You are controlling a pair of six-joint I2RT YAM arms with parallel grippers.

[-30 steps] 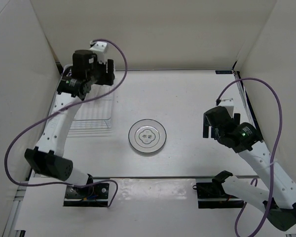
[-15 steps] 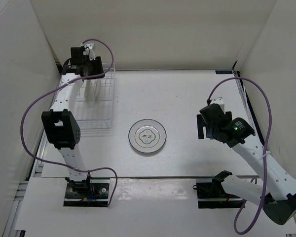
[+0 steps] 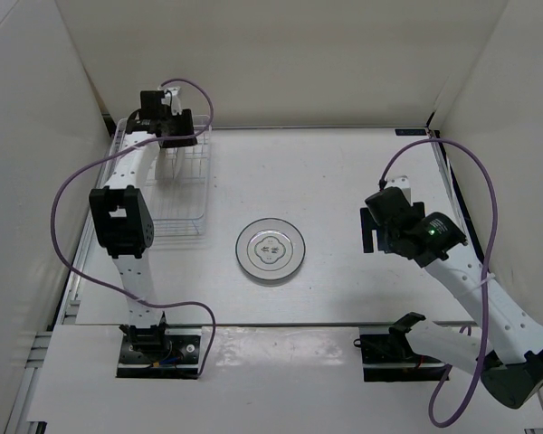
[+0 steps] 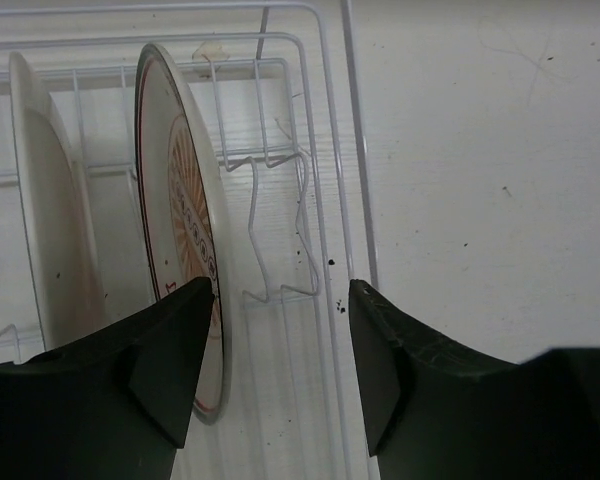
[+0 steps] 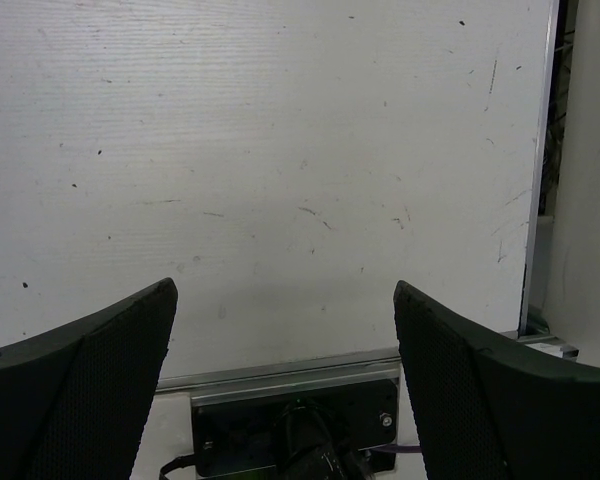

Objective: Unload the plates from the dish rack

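Left fingers [image 4: 160, 350] hang spread and empty over the dish rack [image 3: 176, 217] at the table's [image 3: 344, 181] far left corner. An orange-patterned plate [image 4: 185, 200] stands upright just beside one finger, a second plate [image 4: 40, 200] behind it. Right fingers [image 5: 460, 380] are spread, empty, near the right edge. A third plate [image 3: 271, 251] lies flat mid-table.

Left arm [image 3: 118, 226] elbow raised; left gripper [image 3: 168, 145] lowered over dish rack's far end. Right gripper [image 3: 377, 228] edged left.

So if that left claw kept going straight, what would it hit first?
Probably the dish rack, whose tines lie ahead of the open left gripper; one finger lines up with the orange-patterned plate. Depth unclear.
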